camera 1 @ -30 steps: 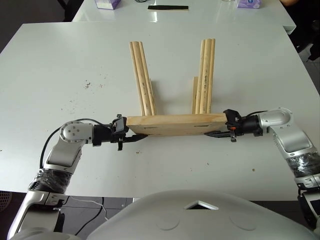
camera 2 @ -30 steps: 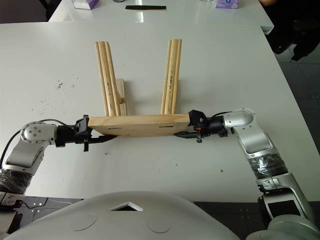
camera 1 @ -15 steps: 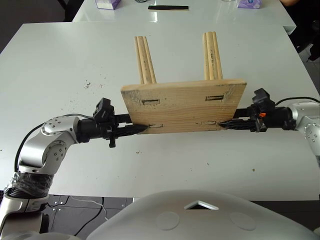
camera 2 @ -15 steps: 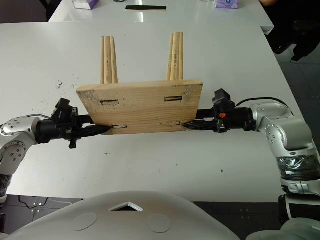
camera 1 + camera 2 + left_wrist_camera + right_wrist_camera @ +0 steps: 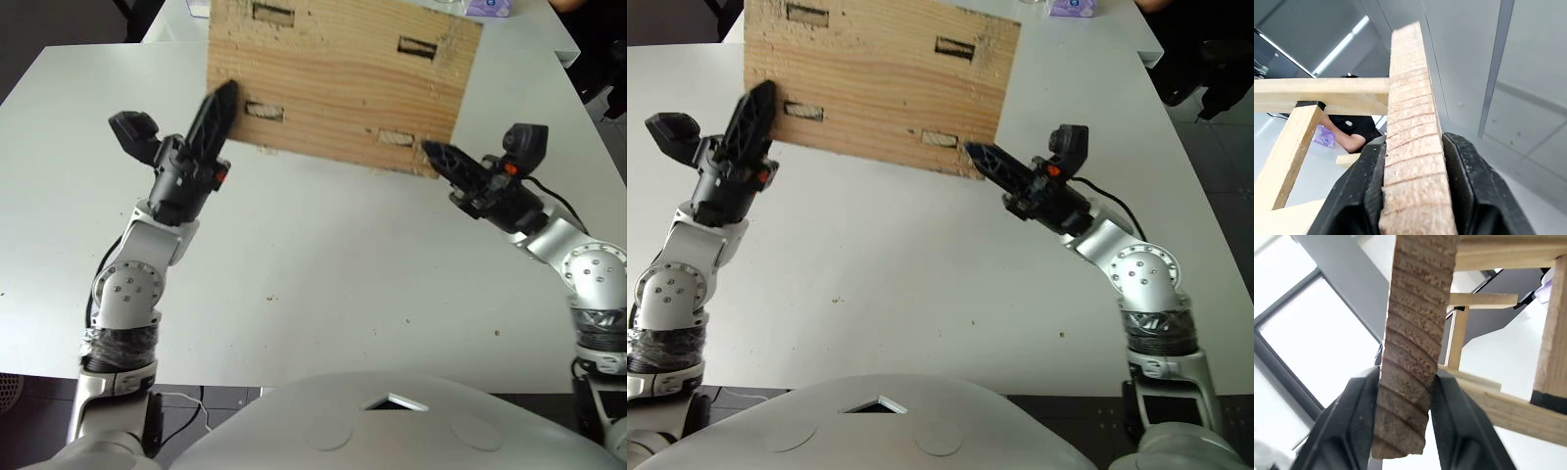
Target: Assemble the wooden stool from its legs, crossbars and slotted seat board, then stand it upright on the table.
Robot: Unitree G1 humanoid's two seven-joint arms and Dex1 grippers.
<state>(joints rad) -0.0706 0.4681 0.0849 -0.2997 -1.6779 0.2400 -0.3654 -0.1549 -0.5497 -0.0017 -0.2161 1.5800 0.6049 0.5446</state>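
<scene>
The assembled wooden stool is held in the air above the table, its slotted seat board [image 5: 343, 78] facing me and tilted, with the legs hidden behind it. My left gripper [image 5: 223, 95] is shut on the board's left edge. My right gripper [image 5: 433, 153] is shut on its lower right corner. In the left wrist view the board's edge [image 5: 1410, 98] sits clamped between the fingers [image 5: 1364, 181], with a leg [image 5: 1288, 152] and a crossbar [image 5: 1322, 95] beyond. The right wrist view shows the board's edge [image 5: 1420, 308] between the pads [image 5: 1359, 401], and a leg [image 5: 1552, 333] behind.
The white table [image 5: 323, 264] lies beneath the raised stool. A second table stands behind it, carrying a purple box [image 5: 487, 8] at the back right.
Both arms have swung upward and lifted the stool off the table. The seat board has risen to the top of the view and now hides the legs.
</scene>
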